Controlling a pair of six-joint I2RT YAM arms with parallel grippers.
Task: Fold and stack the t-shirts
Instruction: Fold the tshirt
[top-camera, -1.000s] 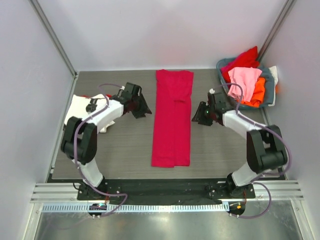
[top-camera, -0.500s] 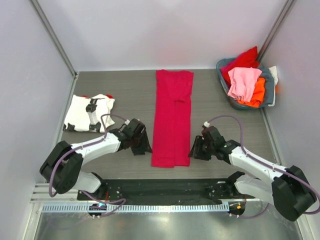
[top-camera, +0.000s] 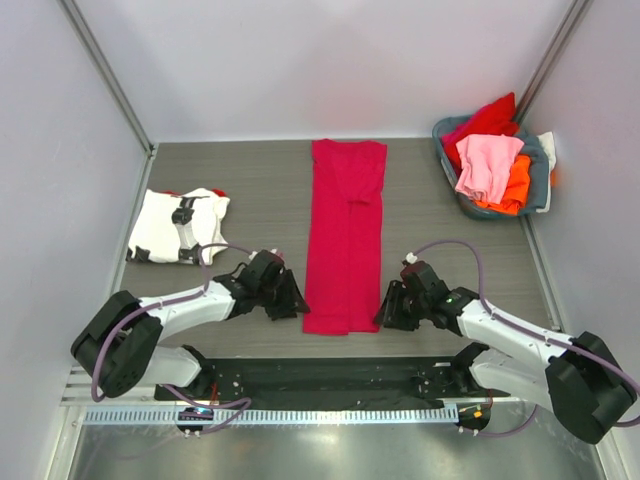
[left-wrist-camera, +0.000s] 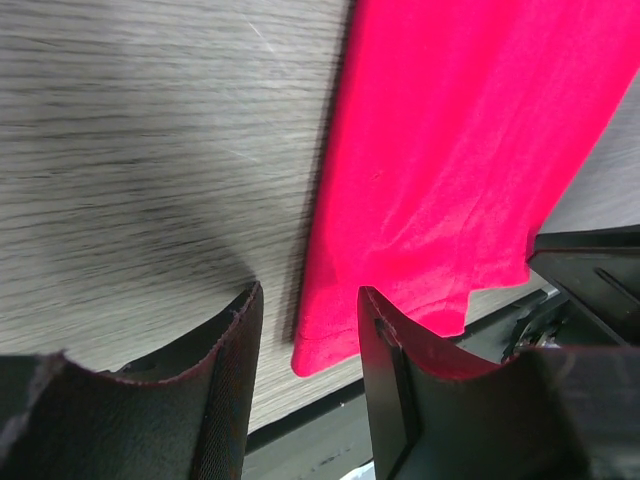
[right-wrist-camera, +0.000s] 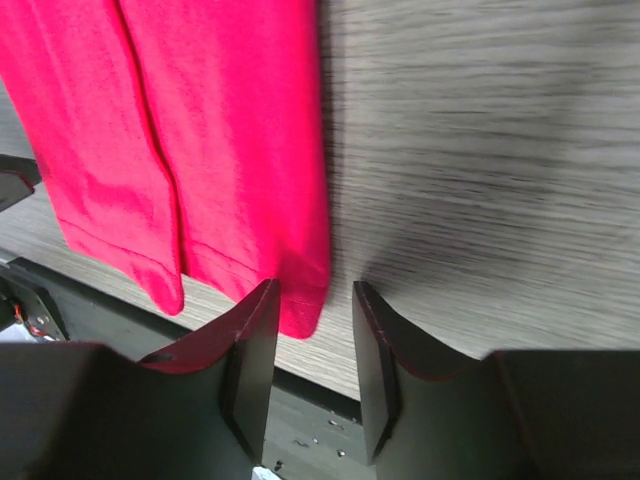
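Nearest you, the left fingers (left-wrist-camera: 225, 380) stand partly apart, a narrow gap between them, low over the bench (top-camera: 250, 180). In the left wrist view the near left corner of the crimson shirt (top-camera: 345, 235) lies in that gap, close against the right-hand finger. The jaws are not clamped on the cloth, and you cannot tell whether the finger touches it.

The right fingers (right-wrist-camera: 250, 350) mirror this at the shirt's 5 o'clock corner. They are parted about as much, and the hem's corner sits just at the mouth of the gap, beside the left-hand finger. Nothing is pinched here either.

The crimson shirt itself lies flat as a long narrow strip down the middle of the bench, running from 6 to 12 o'clock, with a lengthwise fold showing along it.

Further out, at about 9 o'clock from the strip and well apart from it, a white shirt (top-camera: 178, 225) with black and red markings lies folded near the bench's left edge.

Farthest, at 2 o'clock in the corner, the basket (top-camera: 538, 170) holds a red shirt (top-camera: 488, 118), a pink shirt (top-camera: 487, 160) and an orange shirt (top-camera: 512, 185) in a heap.
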